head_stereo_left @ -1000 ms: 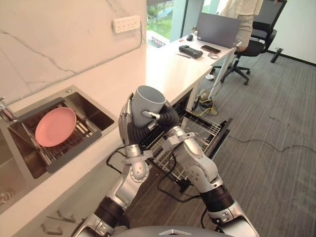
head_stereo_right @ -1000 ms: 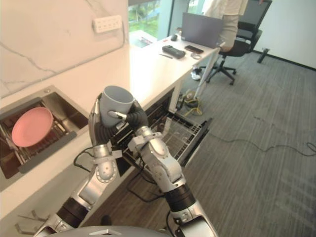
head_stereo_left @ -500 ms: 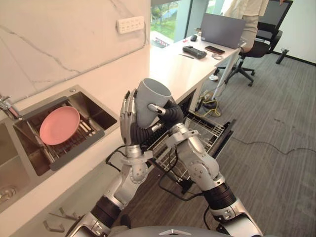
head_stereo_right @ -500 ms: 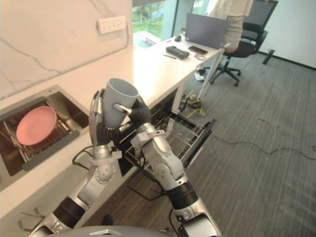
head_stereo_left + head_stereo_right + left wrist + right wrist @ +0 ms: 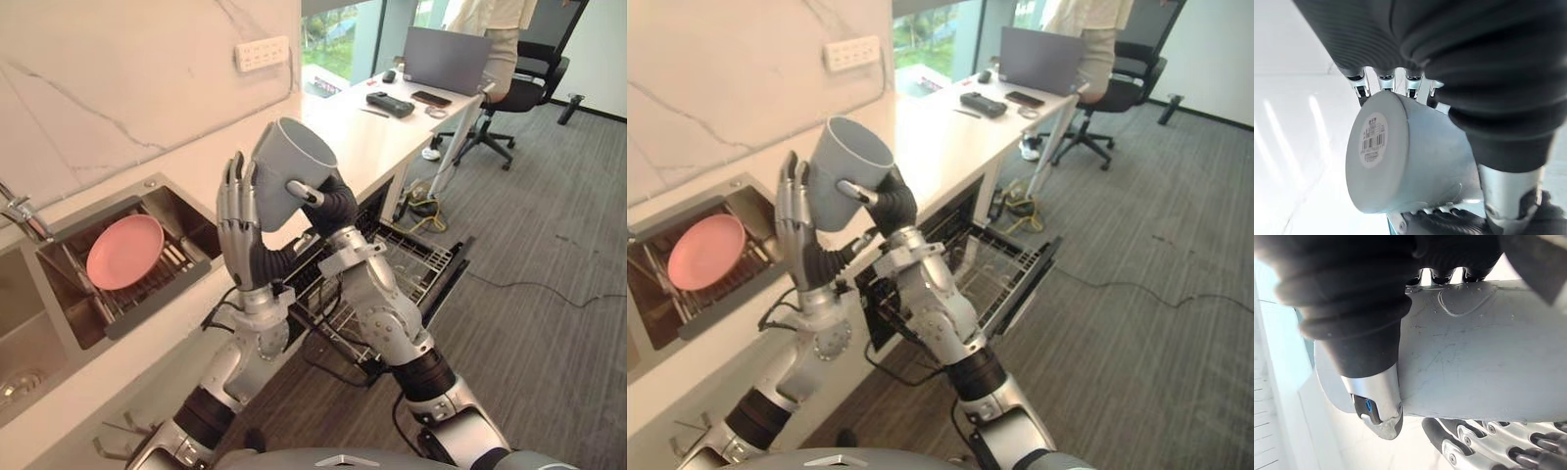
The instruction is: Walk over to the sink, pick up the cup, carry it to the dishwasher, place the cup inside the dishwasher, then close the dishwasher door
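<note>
Ok — cup (image 5: 282, 174) raised mid-air near the dishwasher rack (image 5: 416, 259), right hand (image 5: 331, 206) clamped round its wall, left hand (image 5: 236, 220) flat against it, fingers straight. Probably rigid, light, slick — grip mid-wall.

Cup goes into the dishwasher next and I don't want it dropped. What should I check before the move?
1. Right hand curled round the cup: ok.
2. Left hand with straight fingers against the cup's side: ok.
3. Dishwasher door open, rack pulled out: ok.
4. Free spot in the rack: ok where it shows; part is hidden.
5. Cup down at the rack: not ok, held high and tilted.
6. Person by the desk, away from the rack: ok.
</note>
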